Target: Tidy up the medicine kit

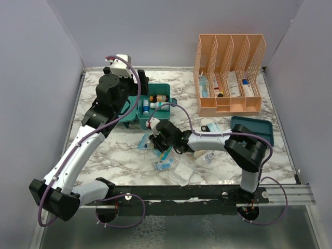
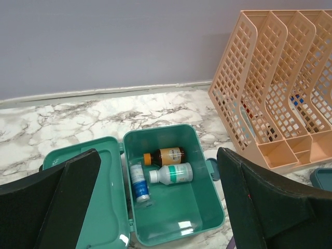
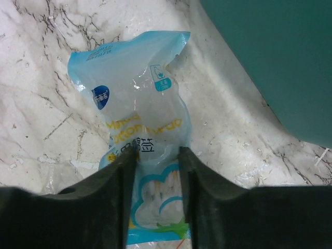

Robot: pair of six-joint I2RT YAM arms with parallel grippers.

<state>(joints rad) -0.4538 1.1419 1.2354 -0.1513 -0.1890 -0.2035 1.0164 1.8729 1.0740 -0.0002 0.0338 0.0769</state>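
The teal medicine kit [image 1: 167, 89] stands open at the back centre, its lid [image 2: 104, 197] laid flat to the left. Inside the box [image 2: 181, 212] lie a brown bottle [image 2: 166, 155], a white bottle [image 2: 174, 174] and a small blue-and-white bottle [image 2: 139, 181]. My left gripper [image 1: 139, 83] is open and empty, hovering above the kit [image 2: 158, 153]. My right gripper [image 1: 153, 137] is low over the table in front of the kit. Its fingers [image 3: 158, 153] are closed in on a clear blue cotton swab bag [image 3: 135, 93] that lies on the marble.
An orange mesh file organizer [image 1: 228, 72] holding a few items stands at the back right. A dark-teal tray [image 1: 257, 129] lies right of centre. Loose packets [image 1: 165, 165] and a clear bag [image 1: 182, 174] lie near the front. A teal surface [image 3: 275, 62] is just beyond the swab bag.
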